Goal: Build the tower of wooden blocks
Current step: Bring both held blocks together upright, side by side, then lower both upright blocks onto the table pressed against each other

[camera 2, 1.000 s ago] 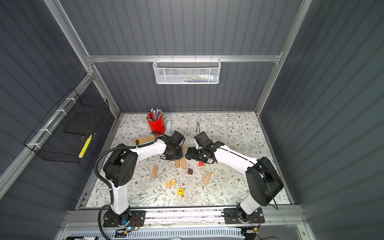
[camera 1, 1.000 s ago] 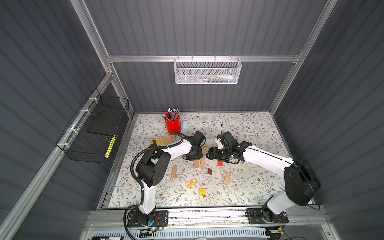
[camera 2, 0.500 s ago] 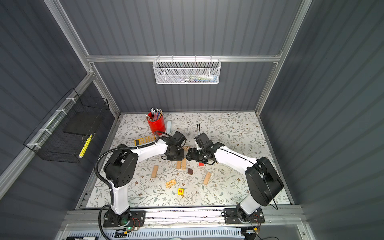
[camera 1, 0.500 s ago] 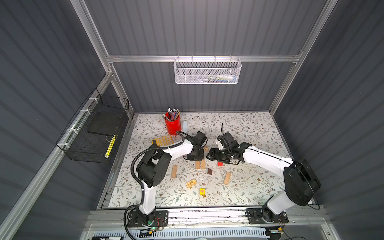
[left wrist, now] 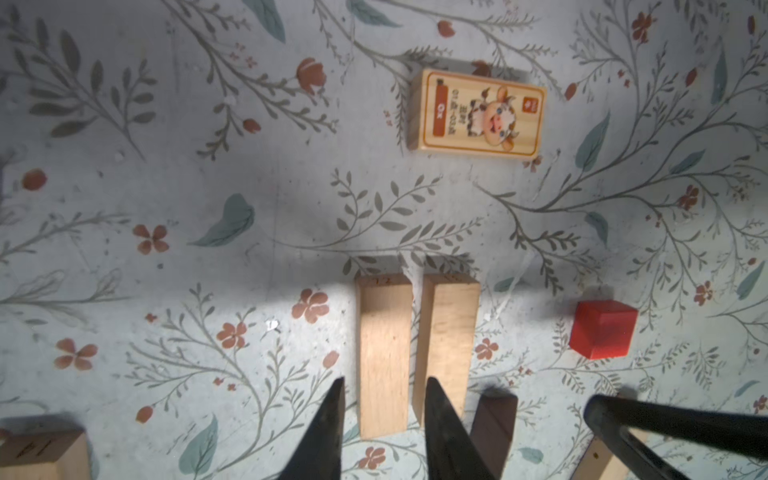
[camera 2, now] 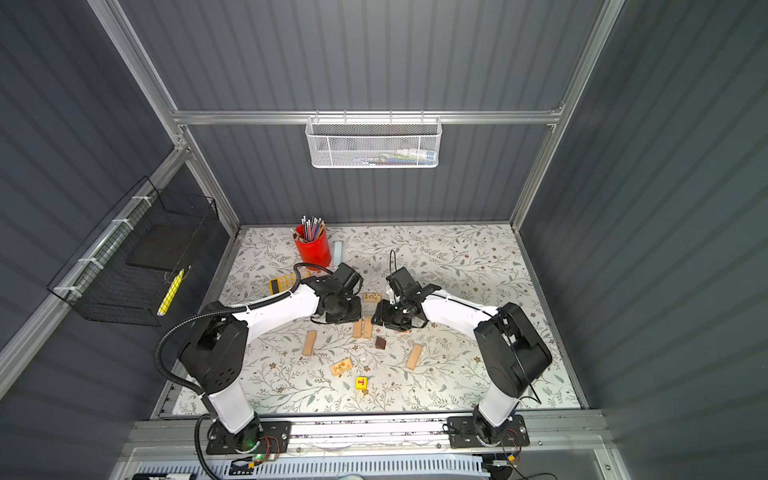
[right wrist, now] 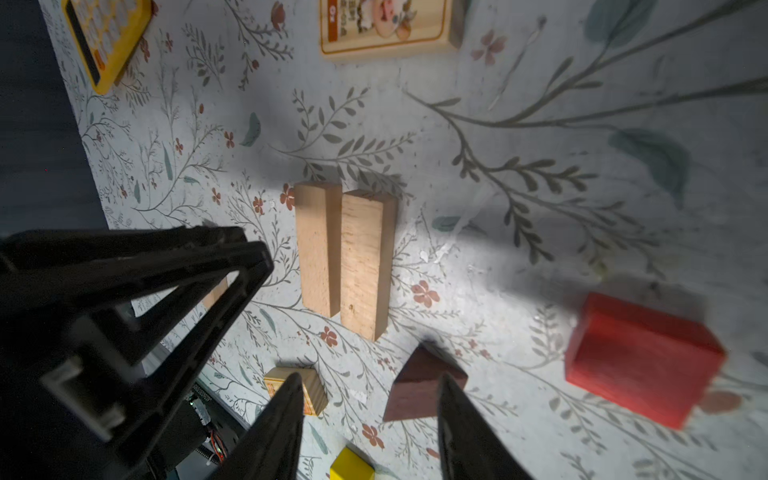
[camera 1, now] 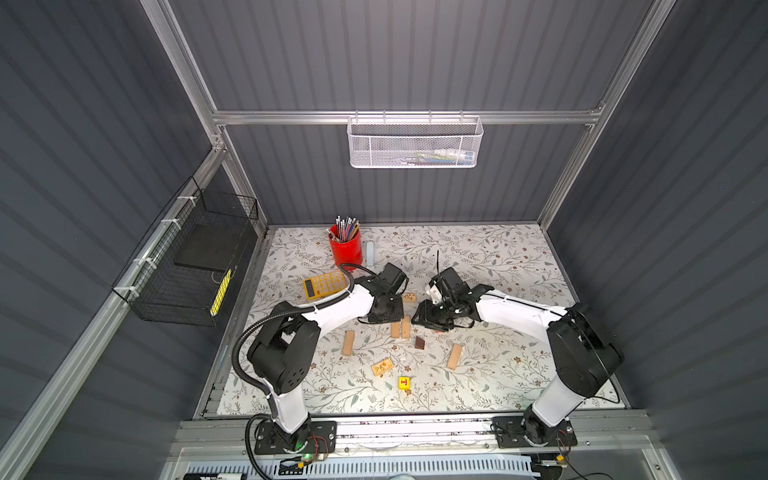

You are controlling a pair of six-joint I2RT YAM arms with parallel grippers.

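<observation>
Plainly, the wood block tower (camera 1: 406, 327) is only loose pieces scattered on the floral tabletop (camera 1: 498, 257). The left pincer (left wrist: 384, 386), narrowly parted, straddles one end of one of two tan wooden planks (left wrist: 446, 332) set side by side. The right pincer (right wrist: 372, 376) stands moderately wide and empty, one finger (right wrist: 457, 415) covering part of a dark brown wooden wedge (right wrist: 415, 386); in both top views it hides most of a red wooden cube (left wrist: 602, 328). A yellow cube (right wrist: 351, 467) is cut off in the right wrist view.

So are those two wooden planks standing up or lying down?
Lying down: the two planks lie flat, side by side on the table, nothing stacked on top.
</observation>
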